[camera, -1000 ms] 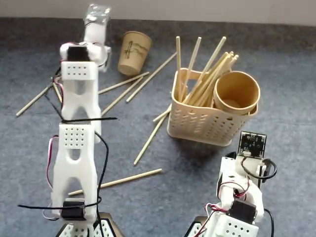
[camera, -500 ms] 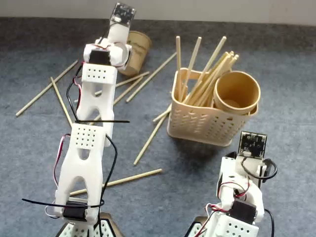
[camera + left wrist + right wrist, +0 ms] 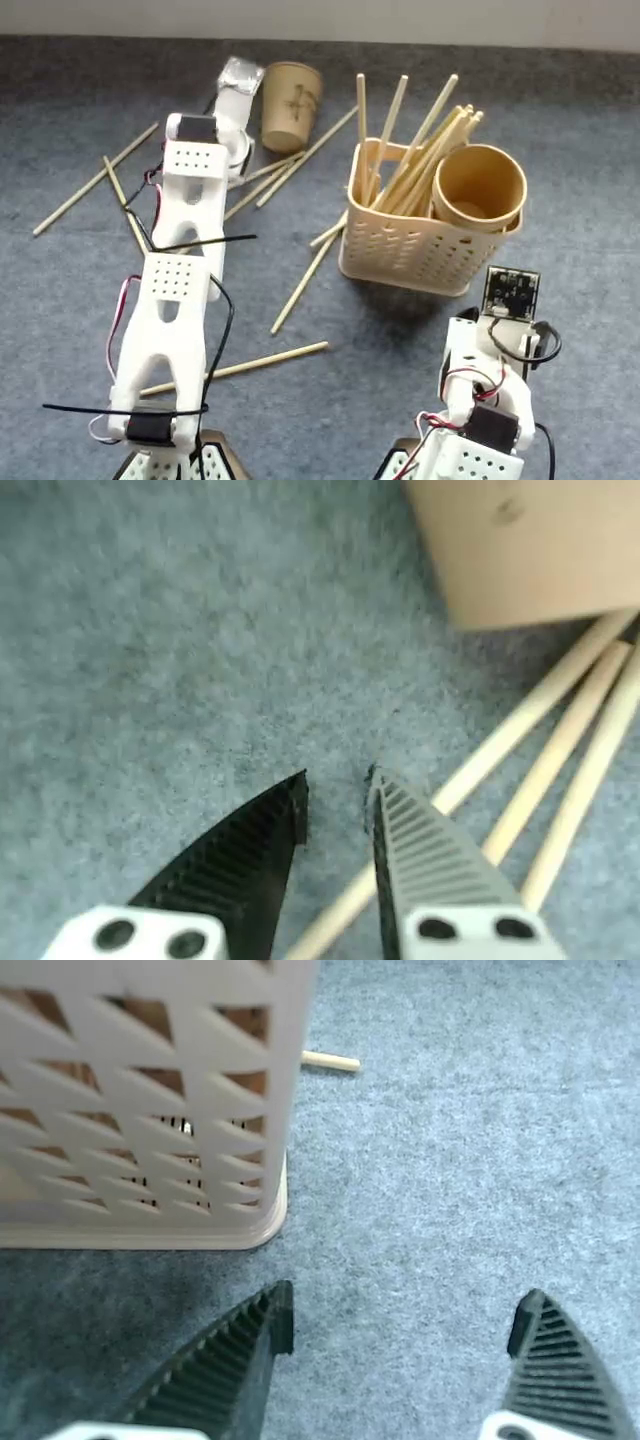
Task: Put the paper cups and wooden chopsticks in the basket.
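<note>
A brown paper cup [image 3: 290, 93] lies on its side on the grey carpet at the back; its side wall also shows in the left wrist view [image 3: 525, 550]. My left gripper [image 3: 337, 785] hovers just left of it, fingers a narrow gap apart with nothing between, beside three loose chopsticks [image 3: 545, 770]. The cream basket [image 3: 400, 245] holds another paper cup [image 3: 480, 185] and several chopsticks [image 3: 425, 150]. My right gripper [image 3: 405, 1315] is wide open over bare carpet, near the basket's corner [image 3: 150, 1120].
More loose chopsticks lie on the carpet: one near the front [image 3: 235, 368], two against the basket's left side [image 3: 305, 280], two at the far left [image 3: 95, 180]. The left arm [image 3: 190, 190] stretches over some. A wall edge runs along the back.
The left arm swung from the back left to the right, up to the lying cup. The cup shifted slightly right and turned. The right arm stayed still.
</note>
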`<state>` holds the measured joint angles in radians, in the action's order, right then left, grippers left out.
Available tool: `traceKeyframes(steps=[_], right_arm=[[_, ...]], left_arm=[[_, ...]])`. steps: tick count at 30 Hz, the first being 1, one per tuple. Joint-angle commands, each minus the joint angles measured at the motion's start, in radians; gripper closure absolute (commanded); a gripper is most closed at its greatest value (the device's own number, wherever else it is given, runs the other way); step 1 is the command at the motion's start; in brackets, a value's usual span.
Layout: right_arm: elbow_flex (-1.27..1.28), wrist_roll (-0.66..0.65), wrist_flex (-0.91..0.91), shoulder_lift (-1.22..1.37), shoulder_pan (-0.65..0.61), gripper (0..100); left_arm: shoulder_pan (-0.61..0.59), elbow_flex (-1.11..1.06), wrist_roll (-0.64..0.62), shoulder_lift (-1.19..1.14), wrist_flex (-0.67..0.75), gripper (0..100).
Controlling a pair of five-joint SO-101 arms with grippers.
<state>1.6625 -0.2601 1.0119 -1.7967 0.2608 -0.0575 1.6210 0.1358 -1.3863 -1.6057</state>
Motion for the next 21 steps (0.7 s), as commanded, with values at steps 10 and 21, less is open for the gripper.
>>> traceKeyframes(steps=[10, 21], right_arm=[[0.102, -0.015, -0.028, -0.005, -0.007, 66.3], [0.102, -0.015, -0.027, -0.005, -0.007, 66.3]], left_arm=[[0.064, 0.045, -0.006, 0.355, 0.026, 86], [0.171, -0.039, -0.008, 0.223, 0.365, 86]])
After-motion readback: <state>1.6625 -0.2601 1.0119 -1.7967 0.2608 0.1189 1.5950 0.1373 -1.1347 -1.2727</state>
